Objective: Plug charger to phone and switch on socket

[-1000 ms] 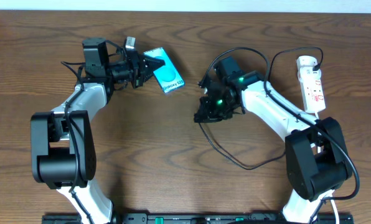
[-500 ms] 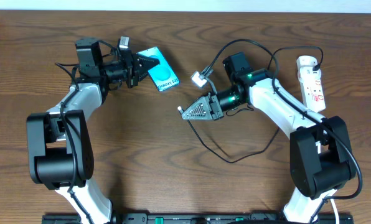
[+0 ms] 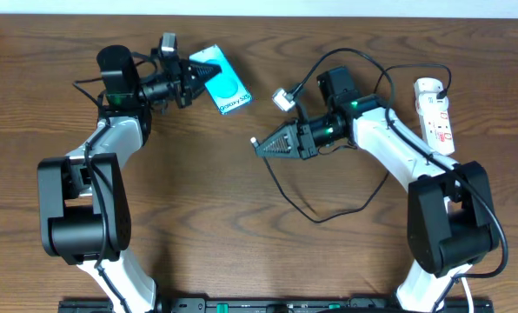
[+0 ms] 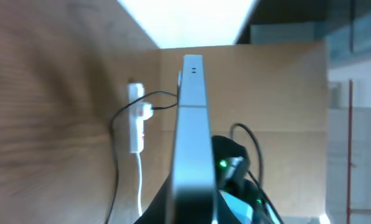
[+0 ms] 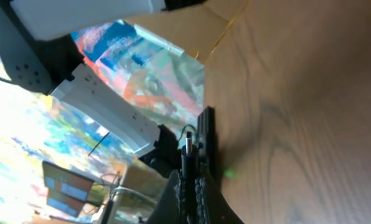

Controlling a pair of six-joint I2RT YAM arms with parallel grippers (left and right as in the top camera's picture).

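Shifted since the earlier frame, the phone [image 3: 229, 91] was clamped in the closed left gripper [image 3: 205, 76]. The charger [image 3: 316, 221] tip was pinched in the right gripper [image 3: 258, 146], well apart. Plugging and the socket [image 3: 436, 115] switch remained undone.

The phone [image 4: 193, 124] stands edge-on up the middle, seemingly pinched at its base by the left gripper [image 4: 192, 210]. Beyond it, the white socket [image 4: 136, 118] lies blurred on the table [image 4: 55, 130].

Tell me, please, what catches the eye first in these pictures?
The bright teal phone, held in the left claw at the upper left, stands out first. Facing it, the right claw grips the charger tip mid-table; the white socket lies far right.
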